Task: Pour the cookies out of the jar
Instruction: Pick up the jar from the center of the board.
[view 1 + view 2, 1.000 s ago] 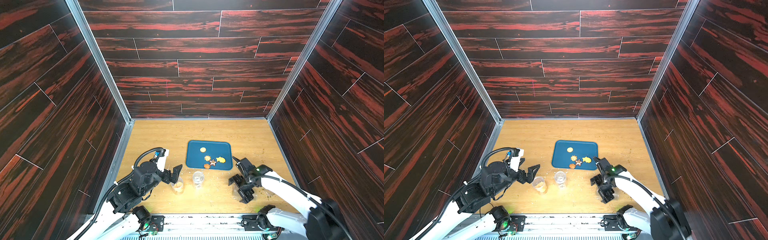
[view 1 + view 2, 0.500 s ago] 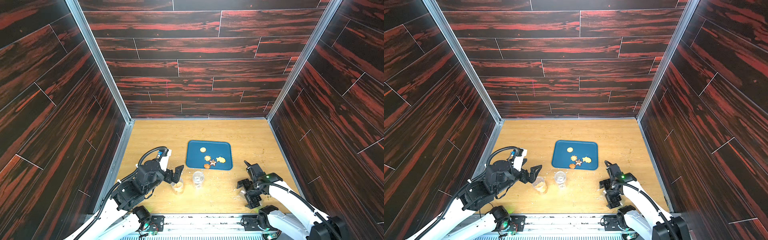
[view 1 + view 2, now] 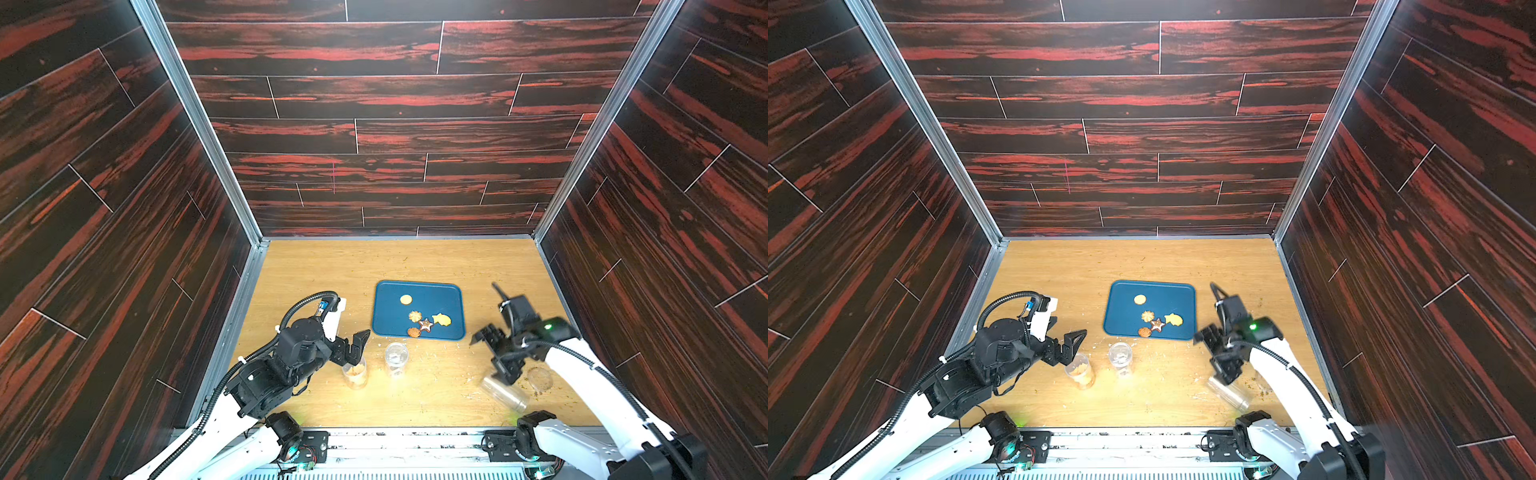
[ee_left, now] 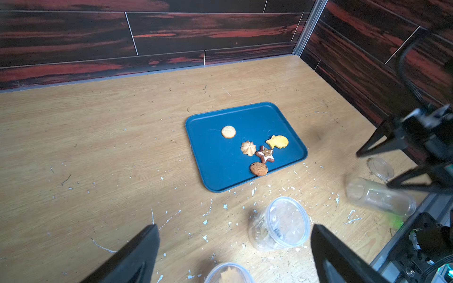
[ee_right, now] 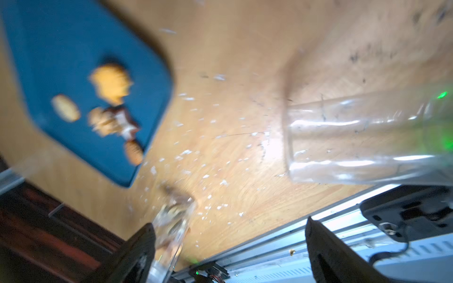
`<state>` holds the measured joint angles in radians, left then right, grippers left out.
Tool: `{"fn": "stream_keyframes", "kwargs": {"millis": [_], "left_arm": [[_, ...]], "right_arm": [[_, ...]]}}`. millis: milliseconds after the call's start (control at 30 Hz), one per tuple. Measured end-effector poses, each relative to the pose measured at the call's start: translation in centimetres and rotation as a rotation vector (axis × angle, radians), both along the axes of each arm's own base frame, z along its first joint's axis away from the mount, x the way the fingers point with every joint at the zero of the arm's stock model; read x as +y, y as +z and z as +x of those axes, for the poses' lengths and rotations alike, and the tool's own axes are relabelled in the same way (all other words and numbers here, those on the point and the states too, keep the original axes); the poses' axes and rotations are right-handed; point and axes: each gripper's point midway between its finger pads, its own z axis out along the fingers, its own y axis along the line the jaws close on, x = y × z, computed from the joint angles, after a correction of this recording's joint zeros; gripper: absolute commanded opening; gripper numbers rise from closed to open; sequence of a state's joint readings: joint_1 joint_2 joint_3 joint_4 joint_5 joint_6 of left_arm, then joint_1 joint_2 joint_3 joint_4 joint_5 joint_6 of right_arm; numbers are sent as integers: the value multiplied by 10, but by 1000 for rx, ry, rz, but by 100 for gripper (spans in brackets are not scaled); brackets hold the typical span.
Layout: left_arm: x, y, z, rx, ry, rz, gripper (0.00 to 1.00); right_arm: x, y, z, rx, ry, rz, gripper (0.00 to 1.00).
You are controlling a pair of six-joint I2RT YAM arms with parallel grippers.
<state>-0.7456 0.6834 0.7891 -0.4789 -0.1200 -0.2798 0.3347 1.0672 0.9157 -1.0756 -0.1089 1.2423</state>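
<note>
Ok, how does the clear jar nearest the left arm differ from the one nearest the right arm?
The clear plastic jar nearest the left arm stands upright and holds cookies; the clear plastic jar nearest the right arm lies on its side, apparently empty. Both are transparent cylinders.

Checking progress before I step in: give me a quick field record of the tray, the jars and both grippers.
tray: blue, five cookies on it
jar with cookies: upright, unpoured, just below the left gripper
middle jar: upright, no cookies visible inside
third jar: on its side, empty, near the right gripper
lid: loose on the table beside the third jar
left gripper: open, holding nothing
right gripper: open, holding nothing
</note>
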Motion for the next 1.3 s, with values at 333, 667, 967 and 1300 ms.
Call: {"fn": "stream_keyframes", "kwargs": {"millis": [333, 667, 967, 1300], "left_arm": [[2, 3, -2, -15, -1, -11, 100], [5, 3, -6, -26, -11, 10, 100], [20, 3, -16, -46, -13, 65, 100], [-40, -2, -25, -13, -391, 225, 100]], "right_arm": [[-13, -5, 0, 52, 467, -248, 95], [42, -12, 53, -27, 1160, -376, 99], [36, -32, 51, 74, 1550, -503, 99], [20, 70, 111, -339, 829, -429, 98]]}}
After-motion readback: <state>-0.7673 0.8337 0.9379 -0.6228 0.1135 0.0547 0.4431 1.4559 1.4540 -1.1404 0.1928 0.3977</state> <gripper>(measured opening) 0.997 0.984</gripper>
